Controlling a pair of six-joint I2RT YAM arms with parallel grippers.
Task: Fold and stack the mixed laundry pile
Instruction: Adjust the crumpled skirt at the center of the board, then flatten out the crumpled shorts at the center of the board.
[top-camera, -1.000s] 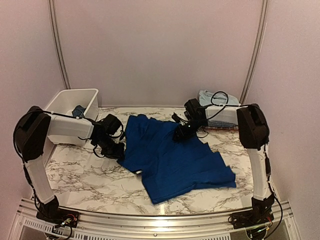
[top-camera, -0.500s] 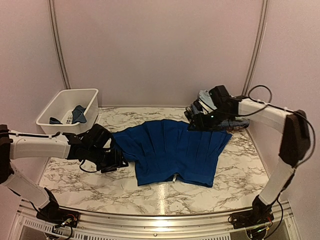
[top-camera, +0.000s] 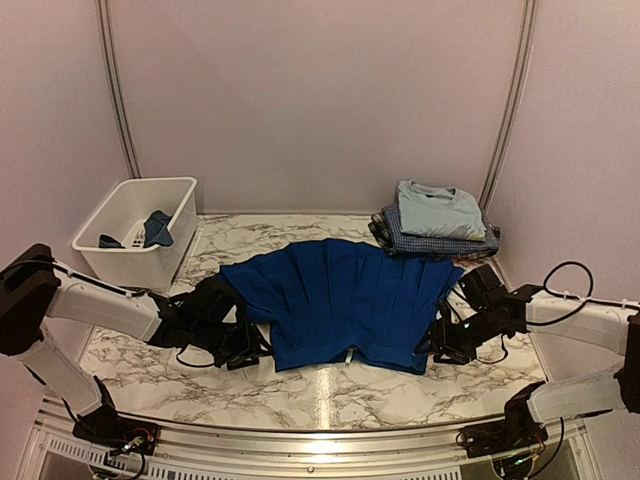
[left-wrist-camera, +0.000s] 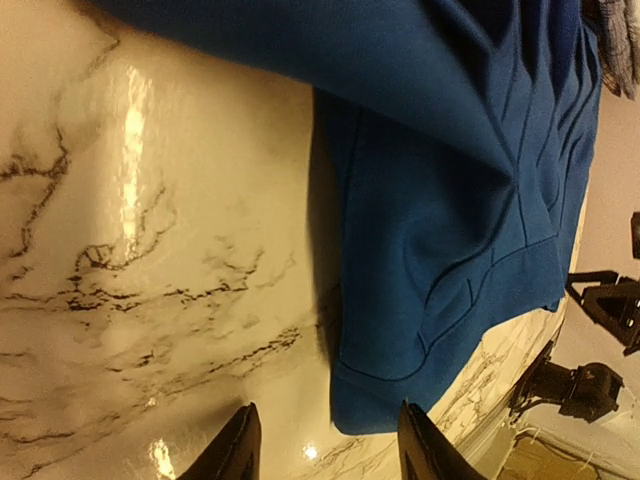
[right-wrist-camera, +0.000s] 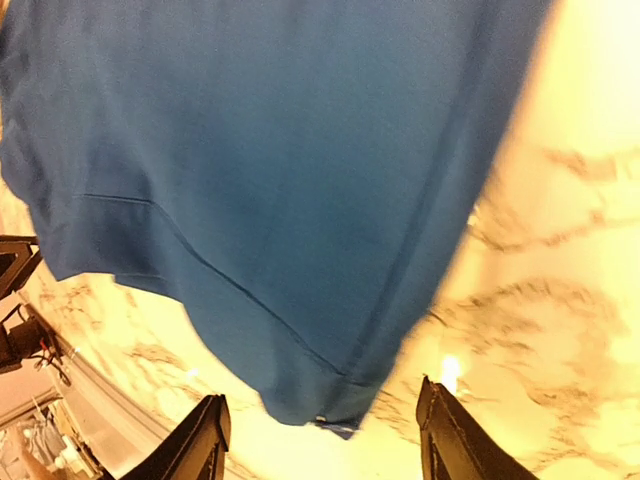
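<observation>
One spread blue garment (top-camera: 340, 300), one folded stack (top-camera: 437, 222)

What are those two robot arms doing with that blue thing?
They are folding laundry. The royal blue garment lies spread on the table, with the left gripper and right gripper low at its near corners, jaws open, holding nothing. Folded clothes are stacked at the back right; more cloth sits in the white bin.

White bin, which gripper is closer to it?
Left. The left gripper is in front of the white bin, at the blue garment's near-left corner; the right gripper is at its near-right corner.
</observation>
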